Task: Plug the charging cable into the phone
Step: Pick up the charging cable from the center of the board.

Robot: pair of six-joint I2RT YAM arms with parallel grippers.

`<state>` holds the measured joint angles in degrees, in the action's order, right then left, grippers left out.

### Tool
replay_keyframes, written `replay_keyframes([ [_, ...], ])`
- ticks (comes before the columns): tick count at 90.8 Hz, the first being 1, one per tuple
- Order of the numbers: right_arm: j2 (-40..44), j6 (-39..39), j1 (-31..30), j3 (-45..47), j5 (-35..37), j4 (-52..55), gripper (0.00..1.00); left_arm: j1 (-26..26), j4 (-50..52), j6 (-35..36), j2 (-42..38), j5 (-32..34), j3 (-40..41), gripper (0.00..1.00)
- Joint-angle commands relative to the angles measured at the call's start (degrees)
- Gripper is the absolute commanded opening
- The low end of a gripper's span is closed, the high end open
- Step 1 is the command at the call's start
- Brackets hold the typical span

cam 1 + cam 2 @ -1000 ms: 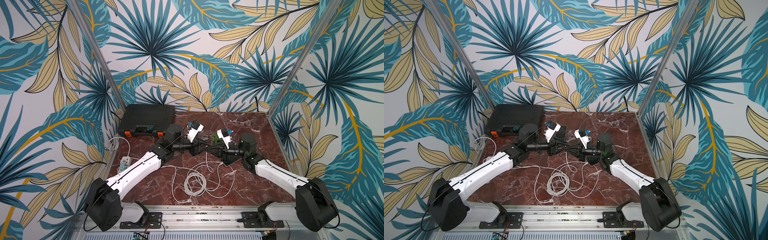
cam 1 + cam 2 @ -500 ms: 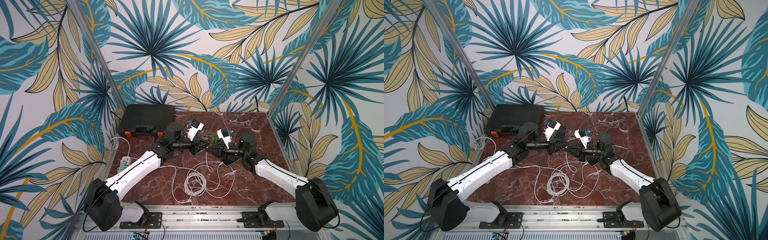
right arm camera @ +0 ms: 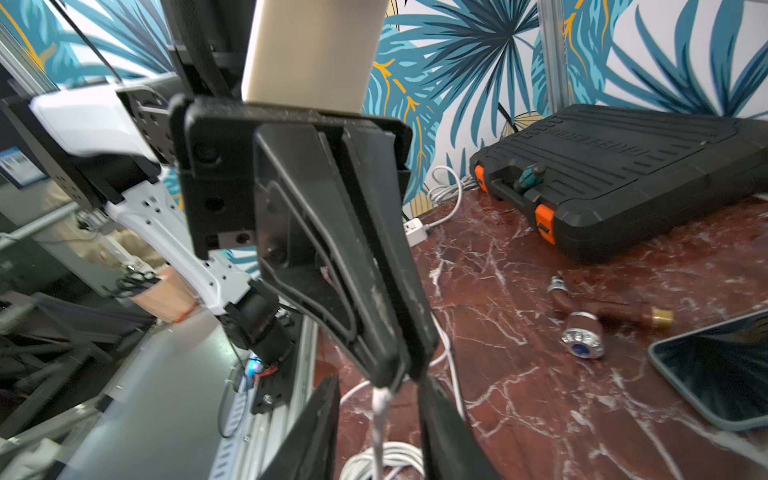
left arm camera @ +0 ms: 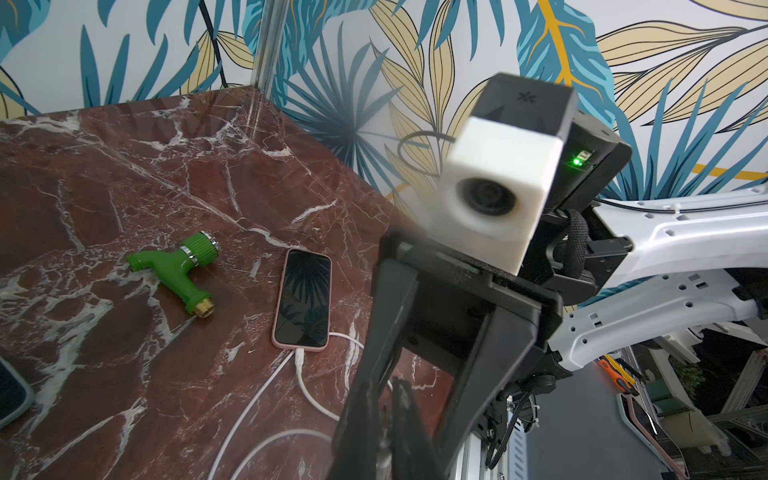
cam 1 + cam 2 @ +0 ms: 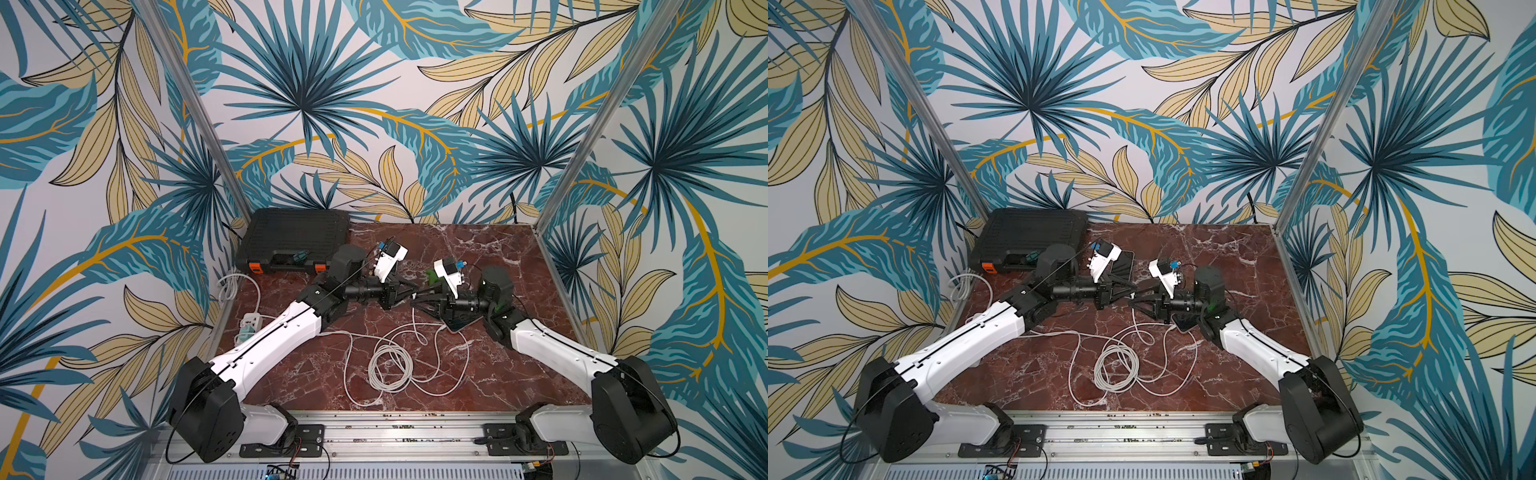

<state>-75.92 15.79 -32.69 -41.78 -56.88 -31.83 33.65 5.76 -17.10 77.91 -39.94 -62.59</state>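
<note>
Where the two arms meet at mid-frame in both top views, the charging cable (image 3: 381, 405) is pinched at its white end by the left gripper (image 3: 392, 372), jaws together on it, in the air above the desk (image 5: 498, 257). Below the pinch the cable drops straight down at centre-bottom of the right wrist view, toward a loose white coil (image 5: 390, 368) lying on the desk, lower centre in a top view. The right gripper (image 5: 417, 297) faces the left one tip to tip, jaws apart, one on each side of the hanging cable and not touching it in the right wrist view.

The phone (image 4: 302, 305), pink case, dark screen up, lies flat at centre of the left wrist view. In a top view only a corner of it shows under the right wrist. A white plug (image 4: 299, 356) sits against the phone's lower short edge, its lead running to the bottom of that frame; cannot tell if it's seated.

The green tap (image 4: 178, 270) lies just left of the phone, apart from it. A second phone (image 5: 1123, 262), grey-green case, lies flat beside the left wrist camera, upper centre of the desk. The black toolbox (image 5: 297, 237) with orange latches is at the desk's back-left corner. The white power strip (image 5: 249, 322) is at the left edge.
</note>
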Motion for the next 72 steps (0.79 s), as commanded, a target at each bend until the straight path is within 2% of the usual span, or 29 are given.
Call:
replay_keyframes([
  [1,2.68,0.26,-0.35,1.16,-0.47,-3.81,0.53,-0.26,-0.72,0.49,-2.09,-1.30,-1.54,0.00],
  [16,4.80,1.98,-0.30,2.84,-1.29,-7.58,0.52,-0.28,-3.56,-1.06,-4.68,-4.25,0.06,0.00],
  [44,4.79,6.44,-0.35,3.05,-3.73,-14.02,0.35,-0.25,-13.16,-6.09,-8.68,-8.37,4.89,0.00],
  [72,4.42,8.19,-1.10,1.39,-5.89,-14.89,0.34,-0.25,-15.50,-6.49,-7.78,-8.70,5.55,0.00],
])
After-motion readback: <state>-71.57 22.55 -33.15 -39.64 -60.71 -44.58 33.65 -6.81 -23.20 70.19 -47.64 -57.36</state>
